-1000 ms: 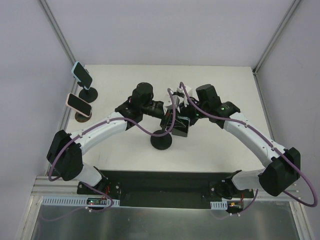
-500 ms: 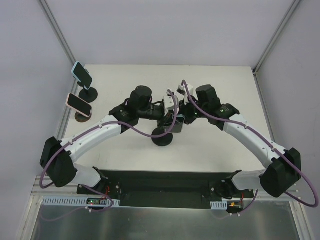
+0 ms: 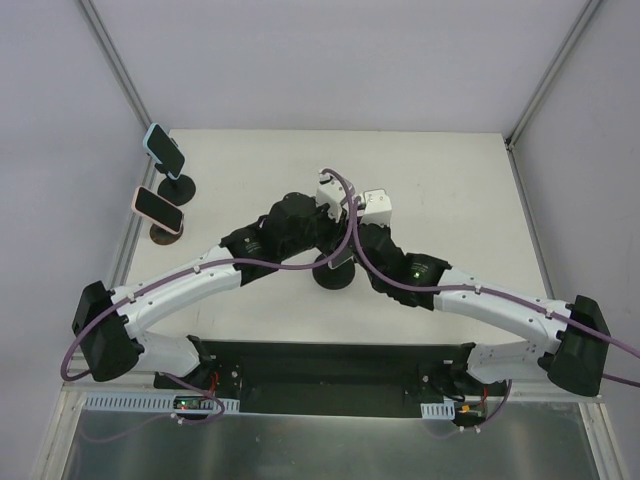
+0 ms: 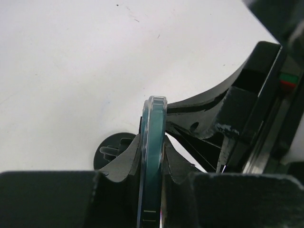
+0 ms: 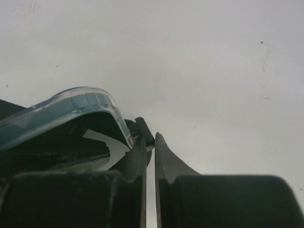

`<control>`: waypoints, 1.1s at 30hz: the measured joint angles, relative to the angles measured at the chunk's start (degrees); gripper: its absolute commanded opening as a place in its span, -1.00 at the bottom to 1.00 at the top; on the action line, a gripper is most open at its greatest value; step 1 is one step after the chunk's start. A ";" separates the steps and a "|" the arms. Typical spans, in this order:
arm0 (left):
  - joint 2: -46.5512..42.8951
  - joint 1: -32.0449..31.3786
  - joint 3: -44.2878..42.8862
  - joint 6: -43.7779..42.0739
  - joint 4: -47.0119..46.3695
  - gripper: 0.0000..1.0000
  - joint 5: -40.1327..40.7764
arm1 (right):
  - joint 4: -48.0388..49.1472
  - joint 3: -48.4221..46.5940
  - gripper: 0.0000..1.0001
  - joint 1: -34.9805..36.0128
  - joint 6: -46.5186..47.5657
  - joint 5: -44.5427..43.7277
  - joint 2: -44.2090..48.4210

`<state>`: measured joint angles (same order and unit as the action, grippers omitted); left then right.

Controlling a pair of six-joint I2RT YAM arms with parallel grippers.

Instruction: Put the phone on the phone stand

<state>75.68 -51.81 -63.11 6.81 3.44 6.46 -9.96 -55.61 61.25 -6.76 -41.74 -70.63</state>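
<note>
The white table (image 3: 450, 170) ends at a black mounting plate (image 3: 330, 360) on the near side, where the arms are bolted. Grey walls (image 3: 300, 60) close in on the other three sides. The back and right of the tabletop lie open. Along the left edge stand a blue-edged handset (image 3: 163, 147) and a pink-edged handset (image 3: 158, 208), each propped on its own small stand. Both arms meet in the middle over the black phone stand (image 3: 328, 280), so room is tight there.

The phone (image 4: 155, 118) is thin, with a teal rim under a clear case, and the left wrist view sees it edge-on and upright. The left gripper (image 4: 153, 142) is clamped on it, one finger on each face, holding it at mid-table close by the stand's round base. The right gripper (image 5: 149, 142) sits just beside the phone's rounded corner. Its fingers are drawn together with only a slit of light between them — nothing in it.

A second ago the right arm arched high toward the back. Now its forearm lies low across the front, and the left arm has stretched out flatter too. The stand — as far as I can see — has shifted a little to the right.
</note>
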 measured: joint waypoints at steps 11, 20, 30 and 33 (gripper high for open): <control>-2.21 0.02 8.09 2.36 -12.61 -1.00 -3.69 | -4.28 -0.07 -1.00 3.69 -4.90 -7.76 0.48; -4.96 0.52 13.51 2.10 -19.19 -1.00 -9.51 | -8.83 0.04 -0.25 5.05 -6.67 -4.11 3.63; -6.12 3.56 14.36 0.24 -20.72 -1.00 -10.45 | -7.80 2.25 0.62 9.88 0.52 9.75 16.96; -6.56 5.14 14.78 -1.36 -20.52 -1.00 -10.60 | -4.98 3.48 0.72 8.33 4.37 17.55 22.56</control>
<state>69.12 -46.68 -48.34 5.45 -17.08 -4.14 -14.94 -52.14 69.58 -2.39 -24.18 -48.07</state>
